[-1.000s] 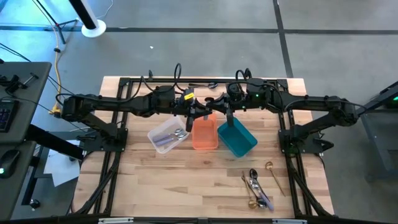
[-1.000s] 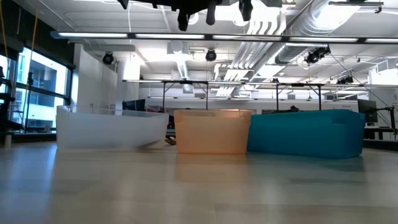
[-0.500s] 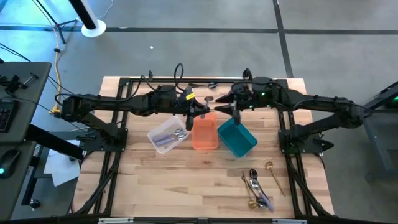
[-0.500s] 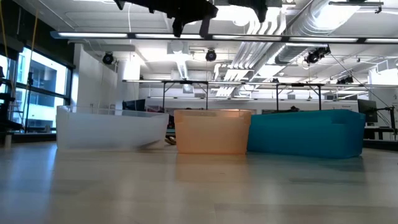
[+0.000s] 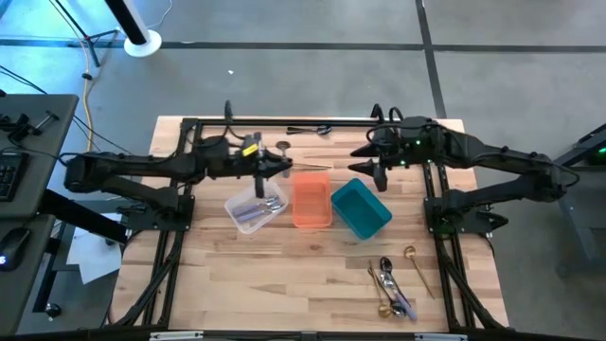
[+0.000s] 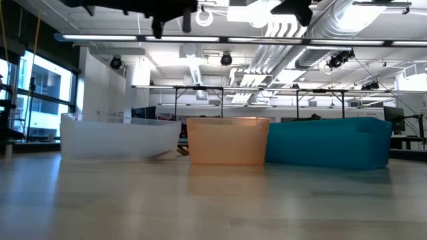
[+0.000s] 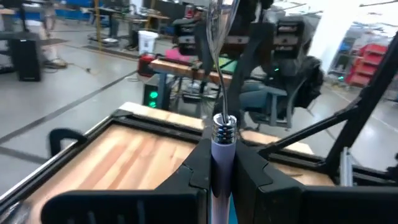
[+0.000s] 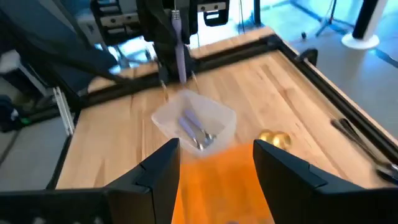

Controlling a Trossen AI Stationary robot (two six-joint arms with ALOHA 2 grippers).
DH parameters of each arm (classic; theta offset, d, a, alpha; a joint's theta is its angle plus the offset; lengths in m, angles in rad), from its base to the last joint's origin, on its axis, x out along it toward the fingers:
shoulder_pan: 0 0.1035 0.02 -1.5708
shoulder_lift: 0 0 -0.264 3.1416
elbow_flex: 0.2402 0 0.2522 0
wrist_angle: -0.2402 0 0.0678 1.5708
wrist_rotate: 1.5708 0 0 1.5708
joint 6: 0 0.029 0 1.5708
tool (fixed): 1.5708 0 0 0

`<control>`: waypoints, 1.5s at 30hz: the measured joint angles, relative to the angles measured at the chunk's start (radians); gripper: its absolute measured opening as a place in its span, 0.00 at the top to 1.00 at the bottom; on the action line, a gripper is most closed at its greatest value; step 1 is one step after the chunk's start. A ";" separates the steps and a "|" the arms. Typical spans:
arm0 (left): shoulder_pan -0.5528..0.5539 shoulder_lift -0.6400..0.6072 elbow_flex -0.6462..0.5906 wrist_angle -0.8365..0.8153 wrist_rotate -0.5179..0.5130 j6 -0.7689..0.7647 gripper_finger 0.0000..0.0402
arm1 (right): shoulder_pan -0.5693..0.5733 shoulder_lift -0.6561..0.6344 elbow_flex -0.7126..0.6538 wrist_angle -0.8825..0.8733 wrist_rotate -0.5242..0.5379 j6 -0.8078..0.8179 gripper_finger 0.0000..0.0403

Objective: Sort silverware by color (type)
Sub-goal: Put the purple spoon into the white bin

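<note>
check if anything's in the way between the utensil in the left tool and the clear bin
Nothing visible is. The left tool holds the utensil in open air over the clear bin, whose top is uncovered. The right tool is open, off by the teal bin.

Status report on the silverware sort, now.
Left pincer shut on lilac-handled utensil, above clear bin. Right pincer open, empty. Path clear.

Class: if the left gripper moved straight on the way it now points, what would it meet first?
Probably the right gripper, facing it across the orange bin; the utensil held in the left gripper would touch first. Heights look similar, though uncertain.
</note>
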 joint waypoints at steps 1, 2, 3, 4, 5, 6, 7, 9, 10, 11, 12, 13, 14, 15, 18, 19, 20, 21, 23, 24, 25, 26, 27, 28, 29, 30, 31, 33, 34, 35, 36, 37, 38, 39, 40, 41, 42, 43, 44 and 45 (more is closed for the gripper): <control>-0.005 -0.023 -0.010 -0.011 -0.008 0.003 0.96 | 0.000 -0.006 -0.037 0.053 -0.005 0.015 0.53; -0.008 -0.049 -0.020 -0.034 -0.010 0.003 0.96 | 0.000 -0.013 -0.086 0.122 -0.014 0.036 0.53; -0.011 -0.073 -0.030 -0.047 -0.010 0.003 0.96 | 0.000 -0.020 -0.135 0.196 -0.027 0.063 0.53; -0.014 -0.093 -0.034 -0.057 -0.010 0.003 0.96 | 0.000 -0.028 -0.184 0.265 -0.042 0.090 0.53; -0.017 -0.113 -0.041 -0.061 -0.010 0.003 0.96 | 0.000 -0.039 -0.229 0.335 -0.051 0.119 0.53; -0.019 -0.132 -0.046 -0.071 -0.013 0.003 0.96 | 0.001 -0.047 -0.265 0.397 -0.056 0.147 0.53; -0.020 -0.146 -0.047 -0.079 -0.015 0.004 0.96 | 0.002 -0.055 -0.295 0.461 -0.064 0.175 0.53; -0.020 -0.169 -0.047 -0.090 -0.023 0.006 0.96 | 0.009 -0.070 -0.337 0.554 -0.075 0.212 0.53; -0.017 -0.177 -0.046 -0.087 -0.026 0.014 0.96 | 0.013 -0.075 -0.347 0.596 -0.075 0.227 0.53; -0.013 -0.185 -0.046 -0.092 -0.026 0.025 0.96 | 0.016 -0.080 -0.354 0.617 -0.073 0.232 0.53; -0.010 -0.190 -0.047 -0.092 -0.029 0.036 0.96 | 0.021 -0.083 -0.356 0.631 -0.071 0.232 0.53; -0.006 -0.192 -0.046 -0.088 -0.029 0.041 0.96 | 0.025 -0.082 -0.355 0.653 -0.066 0.227 0.53; -0.001 -0.194 -0.046 -0.089 -0.029 0.045 0.96 | 0.028 -0.082 -0.355 0.660 -0.063 0.214 0.53; 0.001 -0.194 -0.046 -0.089 -0.029 0.046 0.96 | 0.029 -0.081 -0.355 0.665 -0.055 0.193 0.53; 0.003 -0.194 -0.046 -0.089 -0.029 0.041 0.96 | 0.029 -0.078 -0.355 0.673 -0.045 0.113 0.53; 0.003 -0.194 -0.046 -0.088 -0.029 0.040 0.96 | 0.029 -0.077 -0.355 0.670 -0.044 0.093 0.53; 0.003 -0.194 -0.046 -0.088 -0.029 0.040 0.96 | 0.029 -0.077 -0.355 0.670 -0.044 0.074 0.53; 0.000 -0.194 -0.046 -0.088 -0.028 0.040 0.96 | 0.029 -0.077 -0.355 0.670 -0.044 0.058 0.53; -0.008 -0.194 -0.046 -0.089 -0.027 0.040 0.96 | 0.029 -0.077 -0.355 0.669 -0.044 0.039 0.53; -0.010 -0.194 -0.046 -0.089 -0.025 0.040 0.96 | 0.029 -0.077 -0.355 0.667 -0.044 0.037 0.53; -0.012 -0.194 -0.046 -0.090 -0.024 0.040 0.96 | 0.029 -0.077 -0.355 0.666 -0.044 0.039 0.53; -0.014 -0.194 -0.046 -0.090 -0.025 0.040 0.96 | 0.029 -0.077 -0.355 0.666 -0.044 0.045 0.53; -0.016 -0.194 -0.046 -0.090 -0.025 0.040 0.96 | 0.029 -0.077 -0.355 0.665 -0.044 0.046 0.53; -0.017 -0.194 -0.046 -0.091 -0.025 0.042 0.96 | 0.029 -0.077 -0.355 0.663 -0.044 0.046 0.53; -0.017 -0.194 -0.046 -0.092 -0.025 0.047 0.96 | 0.029 -0.077 -0.355 0.663 -0.045 0.046 0.53; -0.017 -0.194 -0.046 -0.092 -0.025 0.047 0.96 | 0.029 -0.077 -0.355 0.663 -0.045 0.047 0.53; -0.017 -0.193 -0.046 -0.092 -0.025 0.047 0.96 | 0.029 -0.077 -0.355 0.663 -0.045 0.047 0.53; -0.017 -0.193 -0.046 -0.092 -0.025 0.048 0.96 | 0.029 -0.077 -0.355 0.663 -0.045 0.047 0.53; -0.017 -0.193 -0.046 -0.092 -0.025 0.048 0.96 | 0.029 -0.077 -0.355 0.663 -0.045 0.047 0.53; -0.017 -0.193 -0.046 -0.092 -0.025 0.047 0.96 | 0.029 -0.077 -0.355 0.663 -0.046 0.047 0.53; -0.017 -0.193 -0.046 -0.093 -0.025 0.042 0.96 | 0.029 -0.077 -0.355 0.663 -0.046 0.047 0.53; -0.017 -0.193 -0.045 -0.100 -0.025 0.038 0.96 | 0.029 -0.077 -0.355 0.663 -0.046 0.047 0.53; -0.017 -0.193 -0.033 -0.136 -0.025 0.030 0.96 | 0.029 -0.077 -0.355 0.663 -0.046 0.047 0.53; -0.019 -0.192 -0.010 -0.200 -0.033 0.021 0.96 | 0.029 -0.077 -0.355 0.663 -0.046 0.047 0.53; -0.022 -0.188 0.020 -0.285 -0.050 0.014 0.96 | 0.029 -0.077 -0.355 0.663 -0.046 0.047 0.53; -0.026 -0.180 0.063 -0.399 -0.075 0.009 0.96 | 0.029 -0.077 -0.355 0.663 -0.046 0.047 0.53; -0.029 -0.171 0.104 -0.527 -0.103 0.002 0.96 | 0.029 -0.077 -0.355 0.663 -0.046 0.047 0.53; -0.031 -0.157 0.146 -0.650 -0.128 -0.008 0.96 | 0.029 -0.077 -0.355 0.662 -0.046 0.046 0.53; -0.031 -0.142 0.186 -0.760 -0.147 -0.020 0.96 | 0.028 -0.077 -0.355 0.662 -0.046 0.044 0.53; -0.030 -0.126 0.219 -0.842 -0.158 -0.034 0.96 | 0.027 -0.077 -0.355 0.660 -0.046 0.044 0.53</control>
